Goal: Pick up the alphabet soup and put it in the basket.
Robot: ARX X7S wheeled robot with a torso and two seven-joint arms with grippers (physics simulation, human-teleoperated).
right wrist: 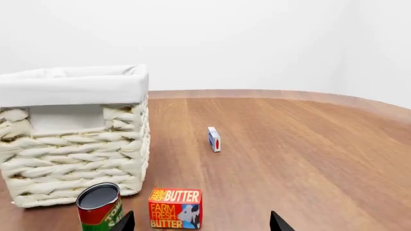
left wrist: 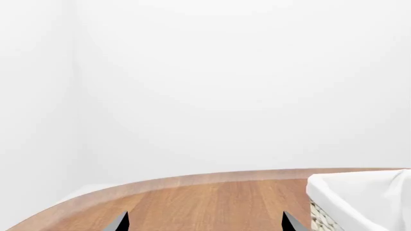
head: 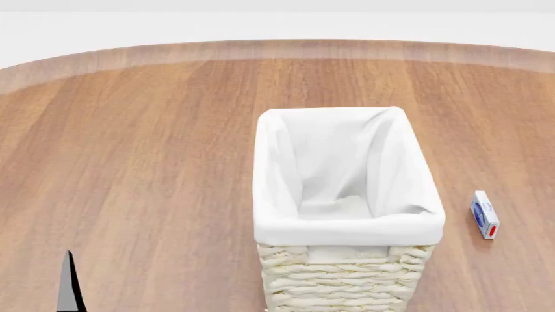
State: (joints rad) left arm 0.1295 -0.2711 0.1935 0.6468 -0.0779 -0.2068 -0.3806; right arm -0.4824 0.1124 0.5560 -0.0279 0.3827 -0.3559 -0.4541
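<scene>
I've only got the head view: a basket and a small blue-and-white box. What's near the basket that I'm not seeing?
Observer: The right wrist view shows a red-and-green can with a dark grey top, upright close to the basket's woven wall.
Operator: Anything else there?
Observer: A Farm Fresh Butter box stands right beside that can.
Operator: And the right gripper?
Observer: The right gripper is open, fingertips wide apart, with nothing held between them.
</scene>
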